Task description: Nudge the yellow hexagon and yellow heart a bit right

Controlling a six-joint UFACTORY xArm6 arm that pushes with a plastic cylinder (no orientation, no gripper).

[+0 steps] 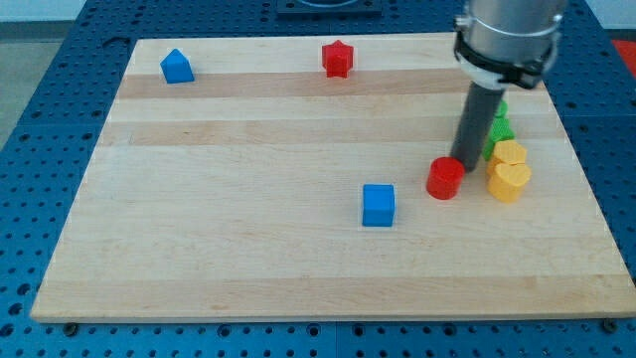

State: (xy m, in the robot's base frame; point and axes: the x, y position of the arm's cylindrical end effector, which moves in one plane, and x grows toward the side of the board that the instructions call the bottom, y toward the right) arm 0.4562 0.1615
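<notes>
The yellow hexagon and the yellow heart sit touching at the view's right, the heart just below the hexagon. My tip stands just left of them, at the upper right edge of a red cylinder. Two green blocks lie just above the hexagon, partly hidden behind my rod.
A blue cube lies left of the red cylinder. A red star sits near the top edge, and a blue house-shaped block at the top left. The wooden board ends close to the right of the yellow blocks.
</notes>
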